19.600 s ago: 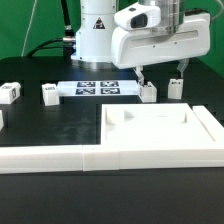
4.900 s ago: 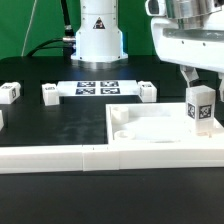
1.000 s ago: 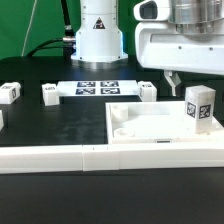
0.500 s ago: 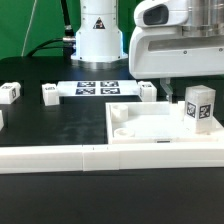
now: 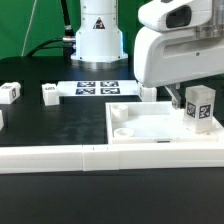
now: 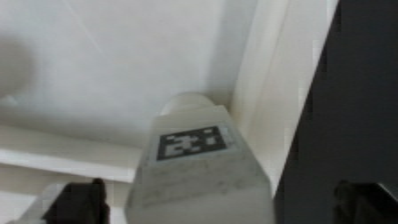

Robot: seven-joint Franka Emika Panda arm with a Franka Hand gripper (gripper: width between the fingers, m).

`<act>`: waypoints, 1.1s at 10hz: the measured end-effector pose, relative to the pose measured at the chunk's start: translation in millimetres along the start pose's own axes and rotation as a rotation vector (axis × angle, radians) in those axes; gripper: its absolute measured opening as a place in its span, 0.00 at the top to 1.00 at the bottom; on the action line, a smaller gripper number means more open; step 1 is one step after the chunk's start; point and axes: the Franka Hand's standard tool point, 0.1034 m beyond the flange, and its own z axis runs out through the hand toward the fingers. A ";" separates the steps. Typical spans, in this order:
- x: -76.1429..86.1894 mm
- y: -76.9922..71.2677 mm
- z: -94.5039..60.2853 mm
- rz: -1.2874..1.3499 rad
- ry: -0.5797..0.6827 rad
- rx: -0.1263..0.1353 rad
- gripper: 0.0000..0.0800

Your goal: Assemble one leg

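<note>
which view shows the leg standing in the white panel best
The exterior view: the leg stands upright, whole, in the panel's corner at that view's right. The wrist view shows it only from above, blurred, between the open fingers.

Surface (image 5: 60, 125): matte black. The marker board (image 5: 97, 88) lies flat at the back, just in front of the robot base (image 5: 98, 40). On the exterior view's left of it are two small white tagged parts: inner block (image 5: 50, 94) near the board and outer block (image 5: 10, 92) further out. An edge piece (image 5: 2, 118), also white, is cut by the frame. A fourth block (image 5: 148, 93) sits by the board's other end, partly hidden. The large white rimmed panel (image 5: 160, 143) lies on the exterior view's right, up against the long white border wall (image 5: 50, 158) running across the front.
</note>
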 end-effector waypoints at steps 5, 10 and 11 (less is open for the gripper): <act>-0.3 4.2 0.2 0.006 0.000 -0.004 0.63; -2.5 6.9 2.9 0.352 0.001 0.021 0.63; -2.2 6.8 2.9 0.432 0.002 0.021 0.63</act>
